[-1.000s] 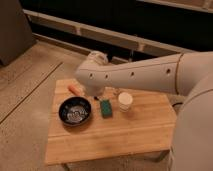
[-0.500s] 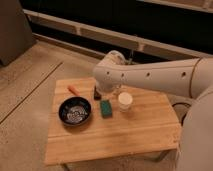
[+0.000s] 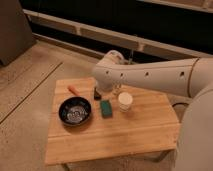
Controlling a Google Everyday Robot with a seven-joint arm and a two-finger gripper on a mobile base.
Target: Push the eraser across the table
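The teal-green eraser (image 3: 105,108) lies flat near the middle of the light wooden table (image 3: 135,131), between a black bowl (image 3: 75,111) and a white cup (image 3: 125,101). My white arm reaches in from the right. Its thick wrist (image 3: 112,72) hangs over the table's far side. The gripper (image 3: 116,90) points down under the wrist, just behind the eraser and the cup, between a small dark bottle (image 3: 97,93) and the cup. It is mostly hidden by the arm and stands apart from the eraser.
An orange-red object (image 3: 74,90) lies at the far left of the table, behind the bowl. A dark wall with a pale ledge (image 3: 100,35) runs behind the table. Speckled floor (image 3: 25,85) lies to the left.
The arm's end swung right over the table's far side, then settled slightly lower and back to the left. The eraser, cup, bottle and bowl have not moved.
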